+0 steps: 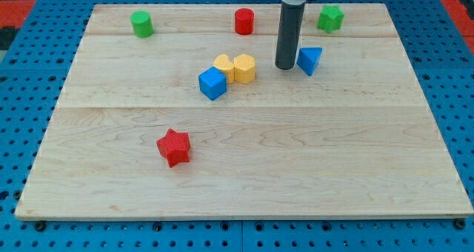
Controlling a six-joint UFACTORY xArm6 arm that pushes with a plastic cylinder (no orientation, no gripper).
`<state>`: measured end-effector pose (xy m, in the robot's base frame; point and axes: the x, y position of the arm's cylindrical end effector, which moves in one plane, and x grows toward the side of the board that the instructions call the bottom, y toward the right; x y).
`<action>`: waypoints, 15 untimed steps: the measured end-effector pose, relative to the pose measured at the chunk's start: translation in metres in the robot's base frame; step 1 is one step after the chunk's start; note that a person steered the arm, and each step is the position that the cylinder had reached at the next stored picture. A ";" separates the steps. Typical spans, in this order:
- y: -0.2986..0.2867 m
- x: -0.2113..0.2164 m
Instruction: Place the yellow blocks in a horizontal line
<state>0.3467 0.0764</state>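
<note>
Two yellow blocks sit side by side near the board's middle top: a yellow block (224,65) on the left and a yellow hexagonal block (244,67) on the right, touching each other. A blue cube (212,83) touches the left yellow block at its lower left. My tip (285,66) rests on the board to the right of the yellow hexagonal block, with a gap between them. A blue triangular block (309,60) lies just right of my tip.
A green cylinder (142,24) stands at the top left, a red cylinder (244,21) at the top middle, a green star block (330,18) at the top right. A red star block (174,147) lies lower left. The wooden board (244,185) sits on a blue pegboard.
</note>
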 end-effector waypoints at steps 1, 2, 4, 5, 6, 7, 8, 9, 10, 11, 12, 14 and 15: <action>-0.005 -0.031; -0.047 -0.020; -0.098 0.031; -0.083 0.010; -0.098 -0.001; -0.151 -0.012; -0.166 -0.015; -0.201 0.055; -0.217 0.072; -0.212 0.085; -0.169 0.137; -0.253 0.085; -0.283 0.076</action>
<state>0.4230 -0.2068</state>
